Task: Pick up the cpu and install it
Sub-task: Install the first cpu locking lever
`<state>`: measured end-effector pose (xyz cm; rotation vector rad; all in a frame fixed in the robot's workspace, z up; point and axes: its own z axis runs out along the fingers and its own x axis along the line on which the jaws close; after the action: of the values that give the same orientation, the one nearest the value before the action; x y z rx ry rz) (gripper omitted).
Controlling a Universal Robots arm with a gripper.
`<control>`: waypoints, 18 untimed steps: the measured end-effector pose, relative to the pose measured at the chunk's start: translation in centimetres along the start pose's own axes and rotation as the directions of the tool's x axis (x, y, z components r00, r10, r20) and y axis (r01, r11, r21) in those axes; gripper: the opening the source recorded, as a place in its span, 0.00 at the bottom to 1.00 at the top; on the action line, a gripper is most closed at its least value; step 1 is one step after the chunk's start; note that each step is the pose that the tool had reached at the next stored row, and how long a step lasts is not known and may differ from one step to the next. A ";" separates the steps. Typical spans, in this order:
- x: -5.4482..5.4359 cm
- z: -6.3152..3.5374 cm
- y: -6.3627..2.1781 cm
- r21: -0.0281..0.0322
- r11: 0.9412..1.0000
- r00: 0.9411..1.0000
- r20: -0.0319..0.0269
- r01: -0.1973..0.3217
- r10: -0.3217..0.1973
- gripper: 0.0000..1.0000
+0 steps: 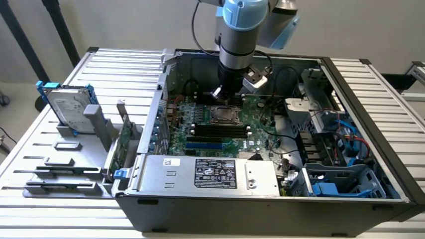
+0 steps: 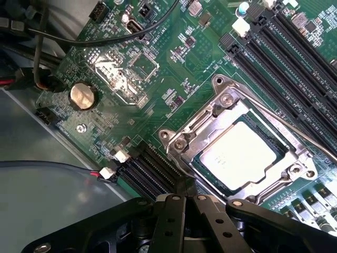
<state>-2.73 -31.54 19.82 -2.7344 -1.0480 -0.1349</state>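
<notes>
The cpu (image 2: 239, 155), a small square chip with a dull silver top, lies flat inside the metal socket frame (image 2: 184, 138) on the green motherboard (image 2: 158, 100). In the exterior view the cpu (image 1: 224, 115) sits in the middle of the board inside the open computer case. My gripper (image 2: 185, 194) hovers just beside the socket, its black fingers (image 2: 171, 211) pressed together with nothing between them. Seen from the exterior view, the gripper (image 1: 219, 94) hangs a little above and behind the socket.
A silver box with a black label (image 1: 212, 174) fills the left part of the case's front. Black memory slots (image 1: 216, 130) lie beside the socket. Cables (image 1: 285, 107) cross the case's right side. A hard drive with blue rails (image 1: 66, 107) stands on a grey rack at the exterior view's left.
</notes>
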 end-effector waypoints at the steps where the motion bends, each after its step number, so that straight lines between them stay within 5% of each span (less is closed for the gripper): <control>1: 0.0 0.01 0.02 0.000 1.000 1.000 0.000 0.000 0.000 0.11; 18: 0.3 0.09 0.47 0.003 1.000 1.000 0.003 0.008 -0.008 0.11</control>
<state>-2.20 -31.67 19.70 -2.7288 -1.0589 -0.1300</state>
